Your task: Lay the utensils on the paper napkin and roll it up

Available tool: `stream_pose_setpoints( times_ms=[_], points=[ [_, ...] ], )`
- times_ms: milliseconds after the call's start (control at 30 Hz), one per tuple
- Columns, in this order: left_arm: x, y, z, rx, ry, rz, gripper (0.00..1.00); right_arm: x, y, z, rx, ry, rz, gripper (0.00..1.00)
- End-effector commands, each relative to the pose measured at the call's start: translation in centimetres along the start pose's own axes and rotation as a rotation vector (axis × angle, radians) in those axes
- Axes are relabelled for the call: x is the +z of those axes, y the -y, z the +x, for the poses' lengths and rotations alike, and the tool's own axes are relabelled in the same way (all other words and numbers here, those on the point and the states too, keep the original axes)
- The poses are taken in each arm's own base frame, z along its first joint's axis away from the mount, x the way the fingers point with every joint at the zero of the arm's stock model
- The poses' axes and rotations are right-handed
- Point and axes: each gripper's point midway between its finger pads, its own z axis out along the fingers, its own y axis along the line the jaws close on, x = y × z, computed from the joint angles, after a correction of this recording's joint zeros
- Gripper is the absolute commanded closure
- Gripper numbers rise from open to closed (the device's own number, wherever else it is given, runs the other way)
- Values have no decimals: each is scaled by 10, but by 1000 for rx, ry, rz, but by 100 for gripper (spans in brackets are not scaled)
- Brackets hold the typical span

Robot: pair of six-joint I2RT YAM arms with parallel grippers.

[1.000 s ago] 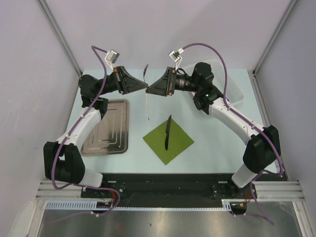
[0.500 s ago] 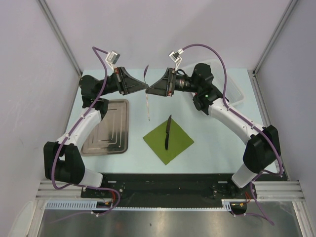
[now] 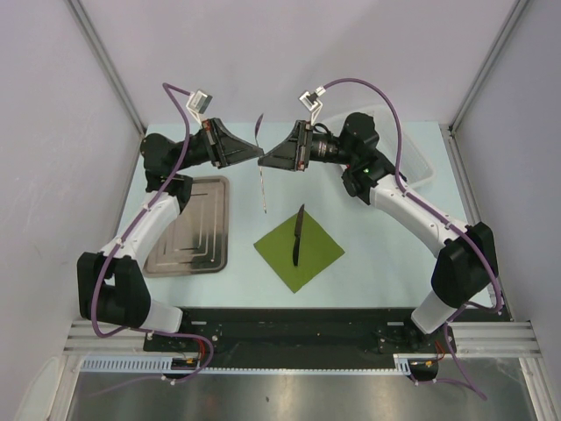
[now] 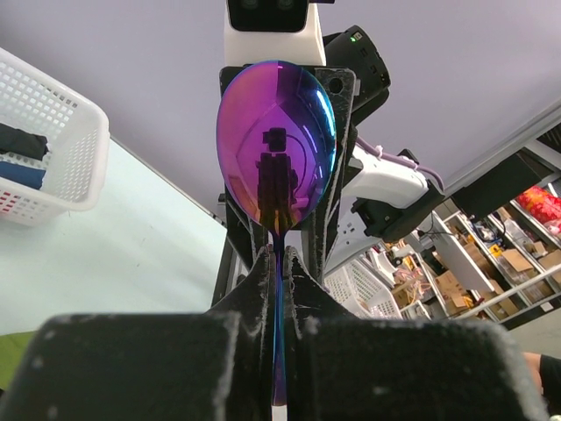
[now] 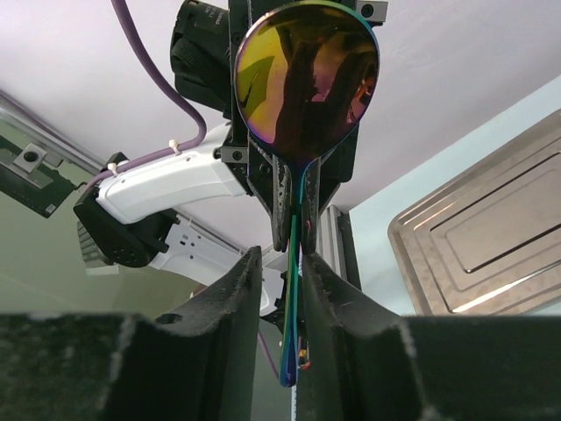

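Observation:
An iridescent spoon [image 3: 261, 171] hangs upright in the air over the table's far middle, bowl up. My left gripper [image 3: 259, 158] is shut on its handle, and the purple bowl [image 4: 276, 140] rises above the fingers [image 4: 259, 272] in the left wrist view. My right gripper [image 3: 264, 161] meets it from the right. Its fingers [image 5: 250, 272] are open and straddle the handle [image 5: 294, 324], with a gap on one side. The olive-green paper napkin [image 3: 312, 254] lies flat nearer the front, with one dark utensil [image 3: 298, 235] lying on it.
The silver metal tray [image 3: 189, 224] lies left of the napkin and shows in the right wrist view [image 5: 491, 237]. A pale bin [image 3: 412, 158] stands at the back right, and it is a white lattice basket [image 4: 53, 140] in the left wrist view.
The spoon's hanging handle has swung very slightly. Both arms stay where they were, tip to tip.

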Motion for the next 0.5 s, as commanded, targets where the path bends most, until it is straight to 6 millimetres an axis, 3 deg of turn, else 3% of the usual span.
stream_pose_setpoints(
  times_ms=[0,167,233,333,367,433,467],
  points=[
    [1,22,-2,70,12,31,100,2,-11,-4,-39,13,-37,76],
    [1,23,-2,74,15,31,100,3,-10,-5,-35,17,-30,84],
    [2,25,-2,77,13,34,98,3,-10,-6,-36,23,-27,99],
    [2,23,0,67,12,27,84,2,-8,-8,-30,32,-8,100],
    [2,22,1,68,11,23,72,3,-8,-9,-29,34,-5,100],
    [1,18,2,56,11,8,63,1,-8,-9,-35,40,15,100],
    [0,15,2,59,15,0,54,0,-7,-10,-40,43,24,100]
  ],
)
